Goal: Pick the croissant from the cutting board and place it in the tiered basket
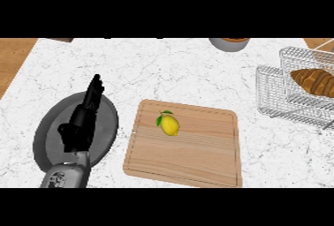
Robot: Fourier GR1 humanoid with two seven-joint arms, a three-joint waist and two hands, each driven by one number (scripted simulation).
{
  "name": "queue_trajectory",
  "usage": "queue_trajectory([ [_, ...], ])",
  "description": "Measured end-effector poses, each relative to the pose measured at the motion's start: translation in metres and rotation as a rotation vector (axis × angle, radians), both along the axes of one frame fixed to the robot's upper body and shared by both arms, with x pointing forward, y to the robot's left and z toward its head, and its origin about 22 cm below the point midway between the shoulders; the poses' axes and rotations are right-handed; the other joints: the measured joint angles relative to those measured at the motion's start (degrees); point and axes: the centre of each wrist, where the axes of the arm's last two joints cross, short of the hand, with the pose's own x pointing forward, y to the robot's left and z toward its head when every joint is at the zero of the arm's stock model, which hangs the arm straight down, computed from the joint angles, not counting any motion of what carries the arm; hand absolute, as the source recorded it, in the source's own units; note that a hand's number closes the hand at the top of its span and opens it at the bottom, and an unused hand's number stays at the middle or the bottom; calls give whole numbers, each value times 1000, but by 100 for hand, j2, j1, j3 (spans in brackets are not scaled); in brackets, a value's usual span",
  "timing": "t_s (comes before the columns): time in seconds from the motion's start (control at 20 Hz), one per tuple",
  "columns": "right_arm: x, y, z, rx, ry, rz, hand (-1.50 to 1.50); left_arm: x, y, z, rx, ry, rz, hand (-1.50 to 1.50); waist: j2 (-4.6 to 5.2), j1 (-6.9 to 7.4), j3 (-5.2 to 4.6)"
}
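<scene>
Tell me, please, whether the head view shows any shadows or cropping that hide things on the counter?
In the head view the light is even, with only faint shadows. The wire basket and the croissant in it are cut by the right edge; a bowl is cropped at the top. The left hand covers part of the grey plate.

My hand (83, 115) is black on a grey forearm, over a dark grey plate (46, 128) at left. The counter (169, 70) is white marble with grey veins. Centre: pale striped wooden board (189, 152), yellow lemon (170, 125) with green leaf. Upper right: brown croissant (314, 81), silver wire basket (277, 95).
</scene>
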Motion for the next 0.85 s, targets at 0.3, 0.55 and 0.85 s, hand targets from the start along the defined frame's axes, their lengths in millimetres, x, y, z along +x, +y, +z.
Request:
queue_trajectory([
  [0.3,-48,-45,15,97,-129,-157,-150,-2,1,0,1,6,19,0,-30,-97,-4],
  [0.55,-108,-83,9,204,-228,-229,-150,-5,9,-5,2,13,36,0,-54,-189,-2],
  [0.85,-203,-130,-16,252,-282,-243,-150,-6,14,-3,3,10,45,0,-63,-258,0],
])
